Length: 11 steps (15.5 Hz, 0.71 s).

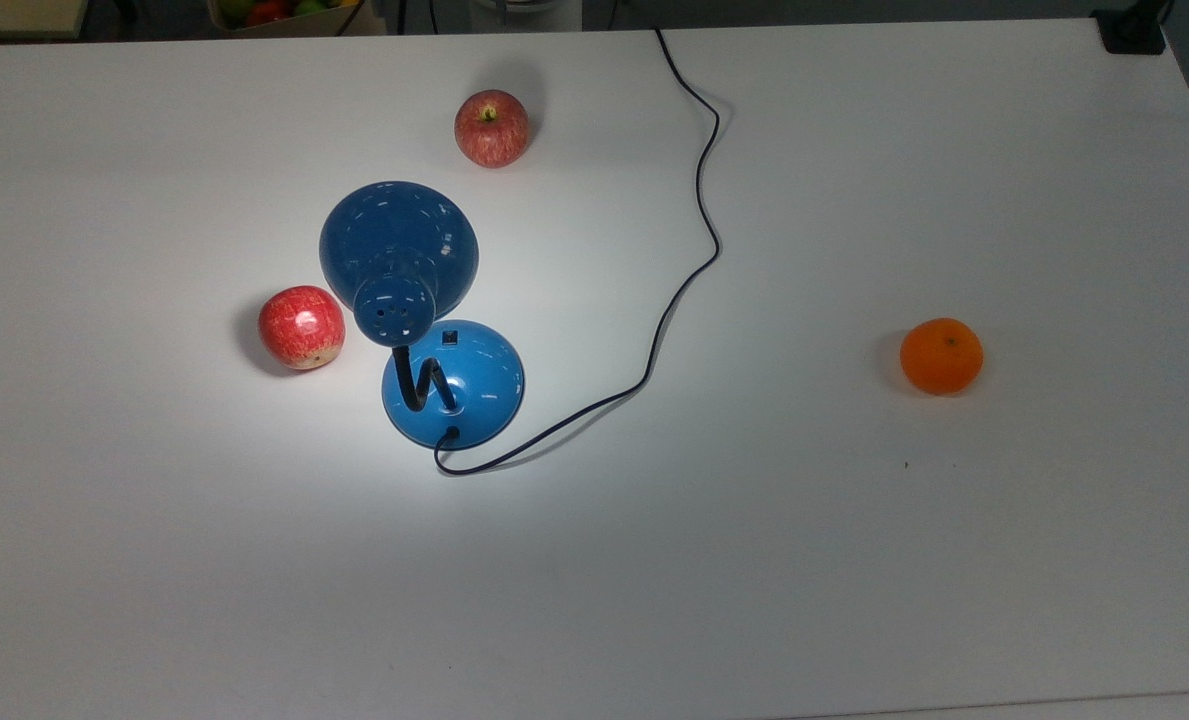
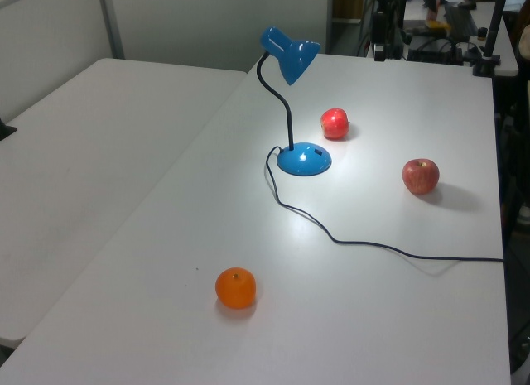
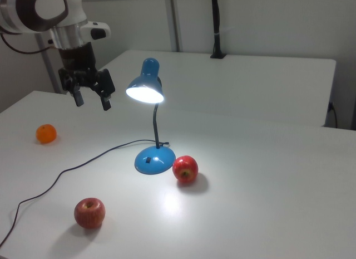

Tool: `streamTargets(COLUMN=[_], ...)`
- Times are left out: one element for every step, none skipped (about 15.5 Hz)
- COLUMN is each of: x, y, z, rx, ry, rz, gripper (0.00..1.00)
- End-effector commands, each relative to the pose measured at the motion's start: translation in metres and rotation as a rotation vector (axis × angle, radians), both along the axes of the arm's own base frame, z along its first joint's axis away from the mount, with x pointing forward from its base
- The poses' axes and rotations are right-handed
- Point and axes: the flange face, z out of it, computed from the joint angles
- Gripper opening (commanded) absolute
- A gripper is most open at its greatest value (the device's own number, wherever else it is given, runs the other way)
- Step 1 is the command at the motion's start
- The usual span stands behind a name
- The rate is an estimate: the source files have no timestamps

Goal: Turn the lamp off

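The blue lamp (image 1: pixel 399 250) stands on the white table, its dome shade (image 3: pixel 146 83) lit and casting a bright pool around the round blue base (image 3: pixel 154 159). A small square switch (image 1: pixel 449 338) sits on the base. The black gooseneck (image 2: pixel 283 103) bends up from the base, and the thin black cord (image 1: pixel 689 270) snakes off to the table's far edge. My gripper (image 3: pixel 91 99) shows only in the right view, open, hanging in the air well to the right view's left of the shade, nothing between its fingers.
A red apple (image 1: pixel 301 327) lies right beside the lamp base. A second apple (image 1: pixel 491 127) sits farther off, and an orange (image 1: pixel 941 355) lies alone on the top view's right. A second table (image 2: pixel 91 145) adjoins in the left view.
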Motion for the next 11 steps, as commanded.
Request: streamTargets(x=[-0.0035,-0.0034,-0.0034,-0.002,-0.0007,0.0001,0.002,0.0037,0.0049,0.0049,0.0046], y=[-0.002,-0.0027,-0.0034,-0.0035,-0.0024,-0.0023,-0.0014,-0.0007,0.0013,0.0013,0.0012], z=[0.0058,0.0065,0.0065,0.0052,0.0034,0.0017,0.0011,0.0005,-0.002,-0.002,-0.0023], rx=[0.003,0.005,0.006,0.005,0.006,0.008,0.008,0.007,0.0,0.0,0.0], ry=[0.002,0.001,0.001,-0.001,0.002,0.005,0.005,0.006,0.01,0.011,0.014], rz=[0.022,0.019,0.016,0.018,0.019,0.018,0.021,0.013,0.016,0.02,0.024], gripper=[1.0,1.0,1.0,1.0,1.0,1.0,1.0,1.0,1.0,1.0,1.0])
